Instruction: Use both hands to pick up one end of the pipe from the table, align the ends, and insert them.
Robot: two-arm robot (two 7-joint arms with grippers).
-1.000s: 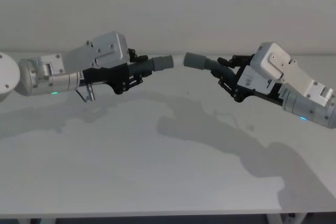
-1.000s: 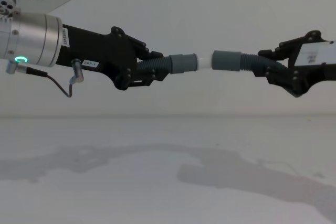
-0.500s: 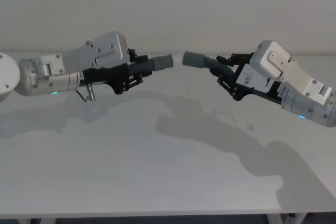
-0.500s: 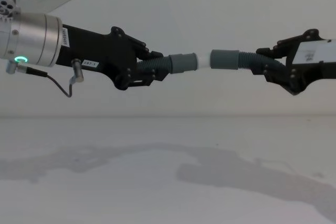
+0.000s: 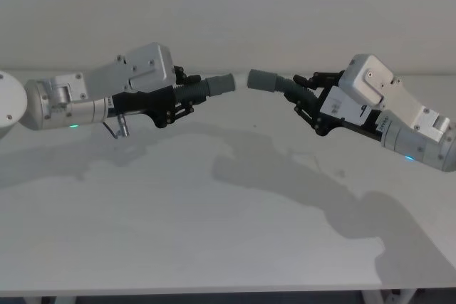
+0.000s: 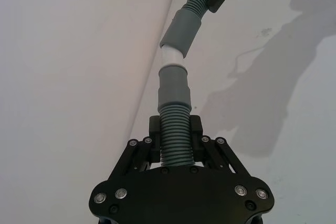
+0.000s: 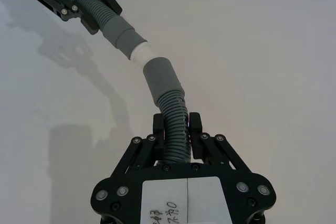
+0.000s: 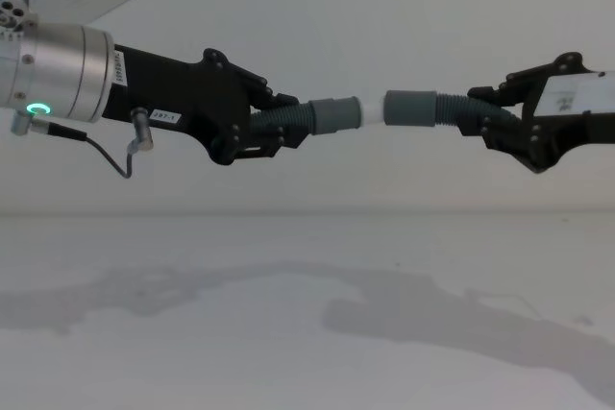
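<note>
Above the white table (image 5: 214, 233), my left gripper (image 8: 274, 128) is clamped on the ribbed body of one pipe piece (image 8: 286, 123), fingers closed against both its sides, the piece running straight out past my fingertips toward my other arm. Its smooth grey cuff (image 8: 334, 114) sits just beyond the grip, and the small white spigot (image 8: 370, 111) juts from that cuff's far end. My right gripper (image 8: 485, 117) holds the second pipe piece (image 8: 452, 111) the same way, fingers pressed onto the ribbed hose, with its plain socket cuff (image 8: 410, 108) pointing back at the left one. In the chest view the spigot tip sits at the mouth of the socket, touching or just entering it; the two cuffs remain apart, white showing between them. In the left wrist view the socket cuff (image 6: 180, 31) meets the spigot (image 6: 171, 56) at a slight angle rather than in line, and the right wrist view shows the same bend at the joint (image 7: 140, 53). Both pieces hang well above the table, whose surface carries the arms' shadows.
</note>
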